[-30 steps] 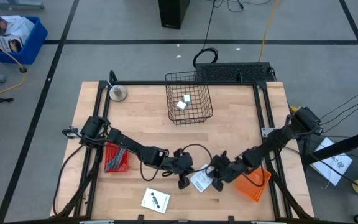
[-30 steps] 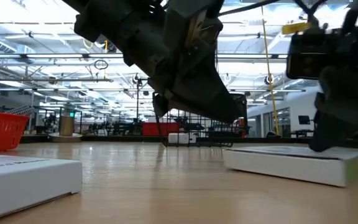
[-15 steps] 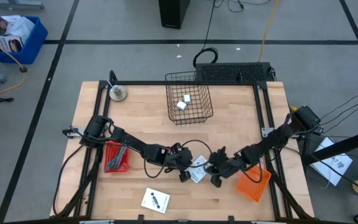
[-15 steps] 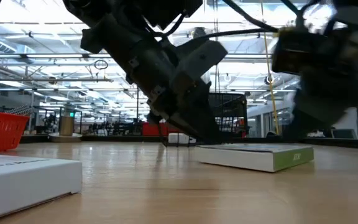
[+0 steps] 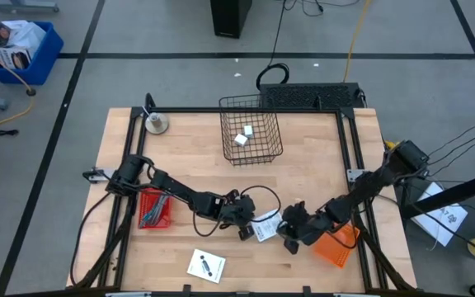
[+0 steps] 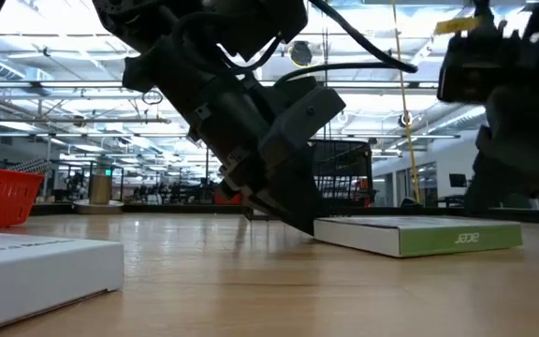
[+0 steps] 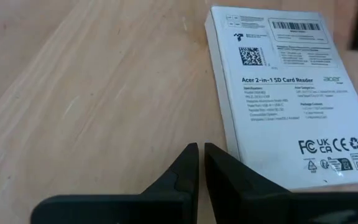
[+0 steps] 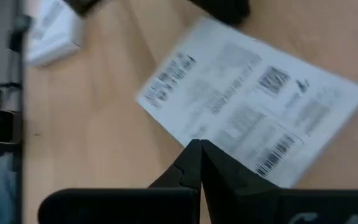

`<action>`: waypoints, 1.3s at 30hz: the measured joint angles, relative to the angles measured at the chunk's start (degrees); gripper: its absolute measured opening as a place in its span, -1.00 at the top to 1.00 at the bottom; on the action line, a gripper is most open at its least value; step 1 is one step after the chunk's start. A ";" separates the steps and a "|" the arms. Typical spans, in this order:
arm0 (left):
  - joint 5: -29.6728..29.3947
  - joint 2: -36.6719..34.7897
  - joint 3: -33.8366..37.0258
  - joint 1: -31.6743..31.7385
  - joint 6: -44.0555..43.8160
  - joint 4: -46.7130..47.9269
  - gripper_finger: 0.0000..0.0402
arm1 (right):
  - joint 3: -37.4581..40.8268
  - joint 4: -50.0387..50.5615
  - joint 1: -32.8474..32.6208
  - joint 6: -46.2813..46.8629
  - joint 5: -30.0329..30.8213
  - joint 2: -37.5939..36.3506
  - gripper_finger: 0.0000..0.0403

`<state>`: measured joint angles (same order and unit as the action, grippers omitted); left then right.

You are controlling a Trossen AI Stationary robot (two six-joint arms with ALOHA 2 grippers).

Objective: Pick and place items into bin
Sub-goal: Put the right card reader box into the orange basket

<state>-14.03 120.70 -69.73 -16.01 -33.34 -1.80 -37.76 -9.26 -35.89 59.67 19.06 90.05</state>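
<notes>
Down near the front middle of the counter (image 5: 320, 165), both hands flank one flat white box (image 5: 267, 226), a card-reader package lying label-up on the wood. The left hand (image 5: 243, 233) sits just beside the box's left edge, its fingers (image 7: 185, 165) pressed nearly together with only a thin slit between them and nothing held; the tips rest low at the corner of the box. The right hand (image 5: 288, 241) is closed tight, empty, and lies at the box's opposite edge, close to the orange tray (image 5: 336, 243) at the counter's right front corner. In the low view the box (image 6: 417, 234) lies flat on the wood with the left hand (image 6: 288, 211) against its left corner.

A second white box with black marks (image 5: 206, 266) lies apart, close to the front edge, with bare wood around it. A red tray (image 5: 154, 208) holding tools sits by the left rail, under the left arm. The wire basket (image 5: 251, 132) stands at the back edge, middle, with two small white blocks (image 5: 244, 136) inside; a wide stretch of bare wood lies between it and the hands. A small round metal piece (image 5: 155, 124) stands at the back left corner. Black frame rails (image 5: 346, 140) run along the counter's left, right and back sides, and the right arm crosses over the right rail.
</notes>
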 joint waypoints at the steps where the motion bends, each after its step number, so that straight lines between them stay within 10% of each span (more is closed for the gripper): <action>1: 0.01 0.00 0.00 -0.02 0.00 -0.07 0.83 | 0.00 -0.45 -0.53 -0.22 0.05 -0.62 1.00; 19: 7.57 0.28 0.11 -0.50 -1.17 -3.51 0.83 | -0.24 1.74 0.77 6.90 -1.87 6.30 1.00; 39: 5.40 0.33 0.07 -2.16 -4.30 -3.46 0.82 | -0.33 -14.96 3.15 -11.91 12.24 7.18 1.00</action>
<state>-8.63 121.03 -69.67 -18.17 -37.64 -5.27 -38.09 -24.21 -32.74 47.76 31.30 97.23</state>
